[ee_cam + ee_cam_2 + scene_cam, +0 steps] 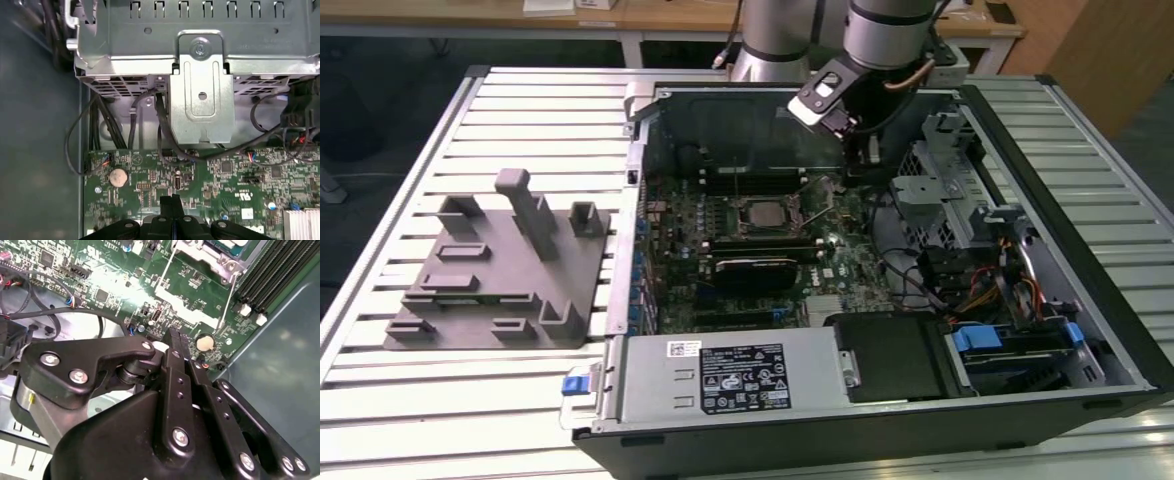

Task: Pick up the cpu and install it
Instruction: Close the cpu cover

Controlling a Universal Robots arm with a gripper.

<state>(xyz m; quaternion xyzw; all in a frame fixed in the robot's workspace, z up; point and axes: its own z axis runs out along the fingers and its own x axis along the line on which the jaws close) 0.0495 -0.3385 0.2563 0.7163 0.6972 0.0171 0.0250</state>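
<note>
Inside the case (1107, 290), the gripper (173, 201) is poised over the motherboard (225, 180), jaws together, nothing held. The cpu (758, 212), seemingly socketed, is judged light, stiff, fragile; best gripped by opposite edges.

motherboard (854, 262): green, dotted with small black chips and pale printed lines.
cpu (761, 212): pale silver-grey top inside a dark frame, at the motherboard's middle.
gripper (176, 337): matte black with silver screw heads.
coin cell (119, 176): shiny silver, on the motherboard.
cables (100, 130): mostly black, just off the motherboard's edge.
fixture (500, 270): plain grey.
table (400, 400): pale silver, striped by ribs.
box (654, 385): silver, with a black label printed in white.
</note>
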